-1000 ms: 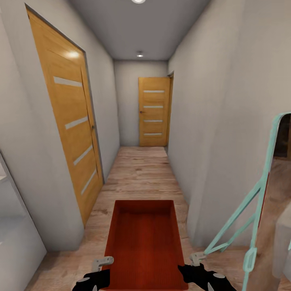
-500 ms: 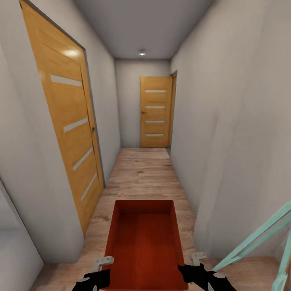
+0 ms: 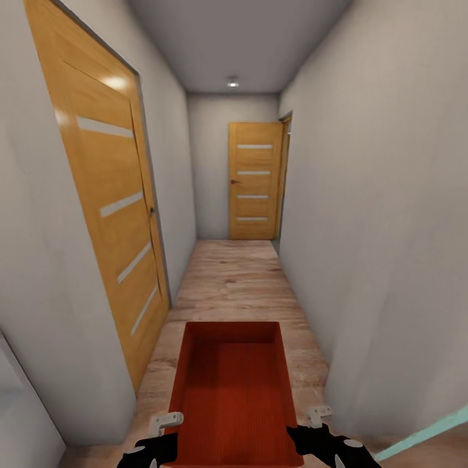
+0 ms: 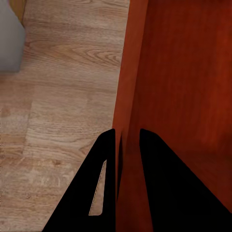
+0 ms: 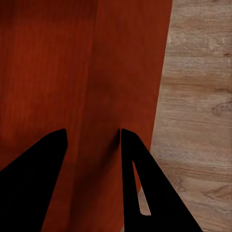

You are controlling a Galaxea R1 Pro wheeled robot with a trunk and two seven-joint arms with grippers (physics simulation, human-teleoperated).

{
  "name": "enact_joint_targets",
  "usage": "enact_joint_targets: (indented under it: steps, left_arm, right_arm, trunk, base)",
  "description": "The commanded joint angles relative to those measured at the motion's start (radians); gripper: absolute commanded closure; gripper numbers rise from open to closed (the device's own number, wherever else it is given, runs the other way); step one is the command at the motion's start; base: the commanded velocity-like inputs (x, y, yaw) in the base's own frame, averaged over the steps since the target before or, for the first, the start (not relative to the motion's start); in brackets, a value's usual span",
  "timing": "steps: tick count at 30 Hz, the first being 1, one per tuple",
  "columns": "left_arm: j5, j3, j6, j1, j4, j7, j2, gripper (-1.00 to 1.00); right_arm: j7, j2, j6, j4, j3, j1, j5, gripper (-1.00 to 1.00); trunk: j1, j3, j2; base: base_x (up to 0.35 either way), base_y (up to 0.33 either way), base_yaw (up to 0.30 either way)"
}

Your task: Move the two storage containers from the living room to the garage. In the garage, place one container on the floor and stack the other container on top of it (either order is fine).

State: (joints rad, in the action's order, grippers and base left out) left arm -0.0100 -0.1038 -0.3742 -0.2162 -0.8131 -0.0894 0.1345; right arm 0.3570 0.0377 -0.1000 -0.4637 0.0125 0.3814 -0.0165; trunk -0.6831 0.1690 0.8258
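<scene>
Carrying one storage container (image 3: 231,396) low in front of the trunk, the robot faces down a narrow hallway. The orange-red box is open at the top, its long axis pointing away from the robot, and it hangs above the wood-plank floor (image 3: 227,279).

The left gripper (image 3: 159,430) sits at the container's near left wall; in the left wrist view its two dark fingers (image 4: 104,188) straddle that thin wall (image 4: 126,87) — one outside, one inside — pinched narrowly on it. The right gripper (image 3: 316,422) mirrors this at the near right wall; in the right wrist view its fingers (image 5: 133,183) also stand to either side of the wall (image 5: 121,72), though with a wider gap, and contact on the inner side is hard to judge.

A pale turquoise bar (image 3: 422,432) cuts across the lower right corner of the head view, beside the grey right-hand wall (image 3: 383,214).

Further on, a wooden door (image 3: 110,195) with pale horizontal strips lies along the left wall. At the hallway's far end stands a second such door (image 3: 255,181), standing open, with a ceiling light (image 3: 233,82) above the passage.
</scene>
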Motion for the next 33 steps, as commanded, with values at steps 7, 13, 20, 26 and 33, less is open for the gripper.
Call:
enact_joint_targets:
  steps: [7,13,20,26,33]
  left_arm:
    - [-0.016,0.000,0.046,0.000,-0.003,-0.007,0.002,1.00]
    - [-0.016,0.000,0.046,0.000,-0.003,-0.007,0.001,1.00]
    - [-0.016,0.000,0.046,0.000,-0.003,-0.007,0.001,1.00]
    - [-0.016,0.000,0.046,0.000,-0.003,-0.007,-0.001,1.00]
    - [-0.016,0.000,0.046,0.000,-0.003,-0.007,0.000,1.00]
  right_arm:
    - [0.025,-0.004,-0.007,0.000,-0.006,0.001,-0.005,1.00]
    - [0.025,-0.004,-0.007,0.000,-0.006,0.001,-0.005,1.00]
    - [0.025,-0.004,-0.007,0.000,-0.006,0.001,-0.005,1.00]
    - [0.025,-0.004,-0.007,0.000,-0.006,0.001,-0.005,1.00]
    - [0.025,-0.004,-0.007,0.000,-0.006,0.001,-0.005,1.00]
  trunk:
    - [-0.001,0.002,0.001]
    - [-0.001,0.002,0.001]
    - [-0.001,0.002,0.001]
    - [-0.001,0.002,0.001]
    - [-0.001,0.002,0.001]
  base:
    - [0.282,0.100,0.000]
    - [0.304,0.012,0.000]
    - [0.323,0.000,0.000]
    - [0.325,0.000,0.000]
    - [0.325,0.000,0.000]
